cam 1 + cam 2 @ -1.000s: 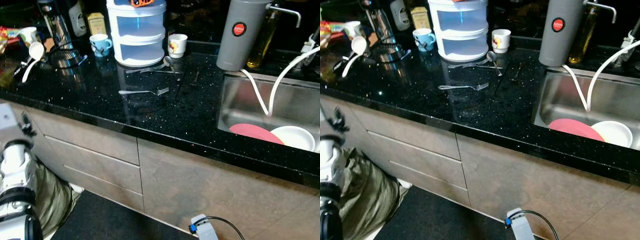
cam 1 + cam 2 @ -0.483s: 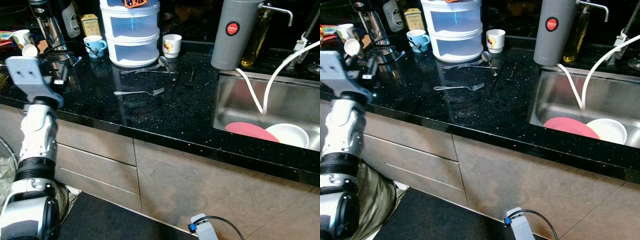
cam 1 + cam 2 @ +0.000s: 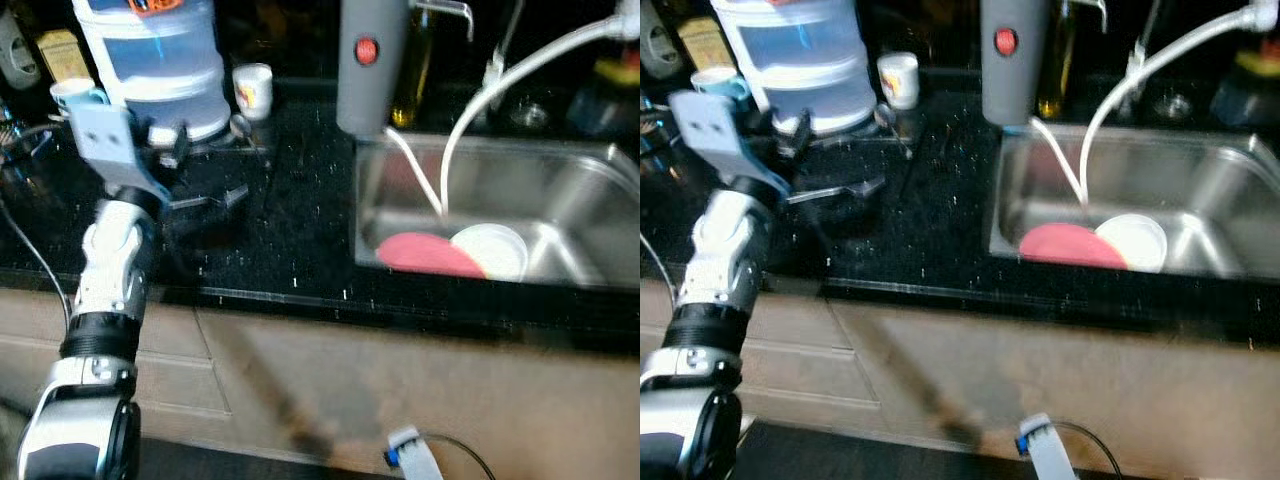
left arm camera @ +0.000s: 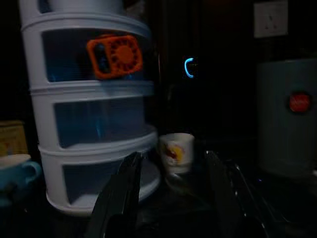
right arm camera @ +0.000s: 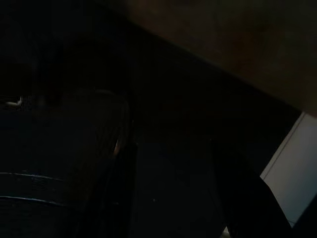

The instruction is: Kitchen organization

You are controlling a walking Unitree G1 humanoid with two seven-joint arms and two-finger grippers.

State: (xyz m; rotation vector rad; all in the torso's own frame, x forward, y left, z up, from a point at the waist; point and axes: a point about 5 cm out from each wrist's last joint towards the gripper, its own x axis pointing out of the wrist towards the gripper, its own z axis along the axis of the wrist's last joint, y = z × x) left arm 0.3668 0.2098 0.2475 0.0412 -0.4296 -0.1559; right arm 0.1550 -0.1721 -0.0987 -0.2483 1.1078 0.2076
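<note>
Jaws (image 4: pixel 171 198) of our left arm stand parted and hold nothing, raised over the black surface (image 3: pixel 290 225) toward the tiered plastic container (image 3: pixel 150 60), a fork (image 3: pixel 205 200) lying just beside them. Further right, a pink plate (image 3: pixel 425 255) and white bowl (image 3: pixel 490 250) sit in the sink (image 3: pixel 580 200). Our right jaws (image 5: pixel 171 198) hang parted and bare in the dark.

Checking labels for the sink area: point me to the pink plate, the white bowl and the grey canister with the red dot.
pink plate (image 3: pixel 425 254), left eye view, middle of its face.
white bowl (image 3: pixel 492 250), left eye view, inside of it.
grey canister (image 3: pixel 1014 80), right eye view, lower body.
</note>
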